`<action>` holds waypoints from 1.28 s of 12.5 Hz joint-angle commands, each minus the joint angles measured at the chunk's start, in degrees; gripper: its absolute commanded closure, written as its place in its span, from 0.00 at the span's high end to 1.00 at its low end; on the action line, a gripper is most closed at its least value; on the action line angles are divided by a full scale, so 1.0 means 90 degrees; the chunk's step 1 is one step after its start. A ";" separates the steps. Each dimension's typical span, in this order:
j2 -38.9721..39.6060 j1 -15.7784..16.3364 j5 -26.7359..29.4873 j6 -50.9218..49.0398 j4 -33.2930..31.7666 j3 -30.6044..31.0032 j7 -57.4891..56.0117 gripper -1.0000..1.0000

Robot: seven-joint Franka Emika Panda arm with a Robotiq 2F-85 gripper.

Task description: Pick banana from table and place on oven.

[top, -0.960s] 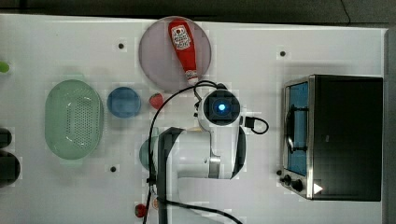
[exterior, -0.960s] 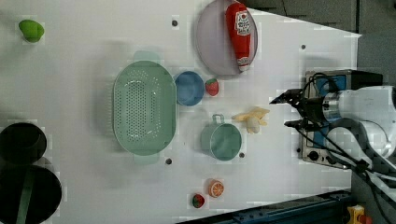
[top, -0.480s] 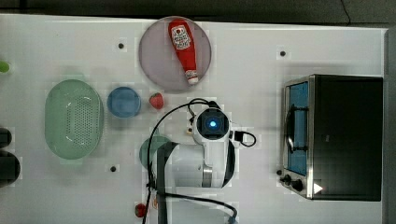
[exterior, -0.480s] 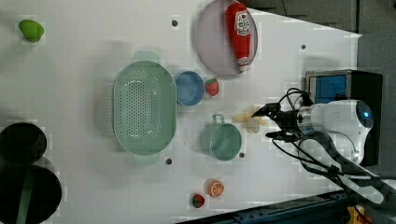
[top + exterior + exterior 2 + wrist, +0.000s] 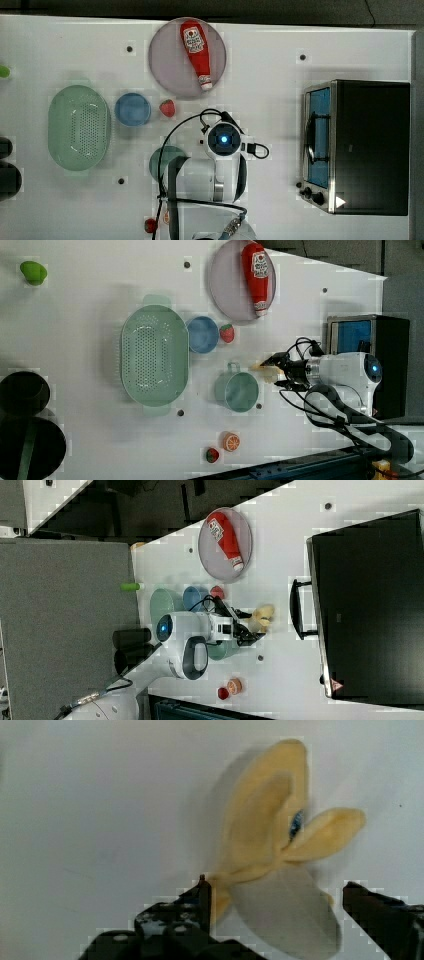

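Note:
The banana (image 5: 260,835), pale yellow with its peel flaps spread, lies on the white table (image 5: 280,60) beside the teal cup. My gripper (image 5: 275,887) is down over it and open. One black finger stands against the banana's side, the other a little clear of it. In the left view the gripper (image 5: 275,372) points at the banana (image 5: 264,369) from the oven's side. In the right view the banana (image 5: 262,616) lies at the gripper (image 5: 254,627). The oven (image 5: 370,145), with a black top and blue glass door, stands at the top view's right. In the top view my arm covers the banana.
A teal cup (image 5: 238,391) sits close beside the banana. A strawberry (image 5: 167,107), a blue bowl (image 5: 132,109) and a green colander (image 5: 79,127) lie further off. A ketchup bottle (image 5: 196,52) rests on a purple plate (image 5: 165,60). An orange slice (image 5: 231,441) lies near the table edge.
My arm has moved away from the oven and come down over the banana. The fingers now stand on either side of it and have drawn in slightly.

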 commanded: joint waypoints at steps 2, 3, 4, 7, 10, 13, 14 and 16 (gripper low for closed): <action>-0.0202 -0.0133 -0.0108 0.0033 0.0130 0.0046 0.0067 0.35; -0.0201 -0.0133 -0.0108 0.0034 0.0126 0.0049 0.0067 0.25; -0.0202 -0.0134 -0.0108 0.0032 0.0121 0.0049 0.0067 0.19; -0.0342 -0.0135 -0.0108 0.0022 0.0127 0.0049 0.0067 0.19; -0.1265 -0.0134 -0.0108 -0.0571 0.0174 0.0054 0.0067 0.19; -0.2602 -0.0128 -0.0108 -0.2494 0.0755 0.0075 0.0067 0.19; -0.2984 -0.0128 -0.0108 -0.3276 0.1084 0.0076 0.0067 0.19; -0.3513 -0.0129 -0.0107 -0.4731 0.1830 0.0071 0.0067 0.19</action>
